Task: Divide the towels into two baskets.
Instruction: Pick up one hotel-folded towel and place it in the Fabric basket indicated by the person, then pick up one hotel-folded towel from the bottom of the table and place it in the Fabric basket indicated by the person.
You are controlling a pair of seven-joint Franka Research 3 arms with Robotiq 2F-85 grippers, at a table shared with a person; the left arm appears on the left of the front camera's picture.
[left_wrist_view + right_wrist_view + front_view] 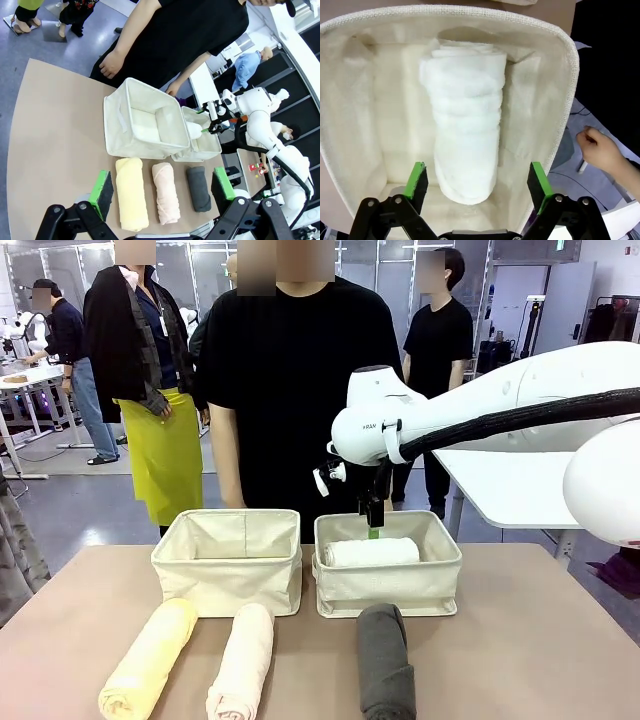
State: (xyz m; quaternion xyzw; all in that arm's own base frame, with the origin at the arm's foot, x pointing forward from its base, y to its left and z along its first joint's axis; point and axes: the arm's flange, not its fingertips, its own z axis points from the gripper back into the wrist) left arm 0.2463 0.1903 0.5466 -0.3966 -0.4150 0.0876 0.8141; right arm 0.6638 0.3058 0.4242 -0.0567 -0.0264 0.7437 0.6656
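Two cream baskets stand side by side at the far middle of the table. The left basket [228,570] [125,135] holds nothing. In the right basket [390,585] [207,147] [350,100] lies the white towel [372,552] [465,130]. My right gripper [373,528] [476,182] [206,131] hangs open just above that towel, its green pads on either side of the roll's near end and holding nothing. In front of the baskets lie the yellow towel [150,658] [131,192], the pink towel [243,660] [165,192] and the dark grey towel [385,665] [199,187]. High above them, my left gripper [161,180] is open and holds nothing.
A person in a black shirt [290,390] stands right behind the baskets, one hand [597,150] hanging beside the right basket. A white table [510,485] stands beyond the far right corner. Bare tabletop [540,640] lies on both sides of the towels.
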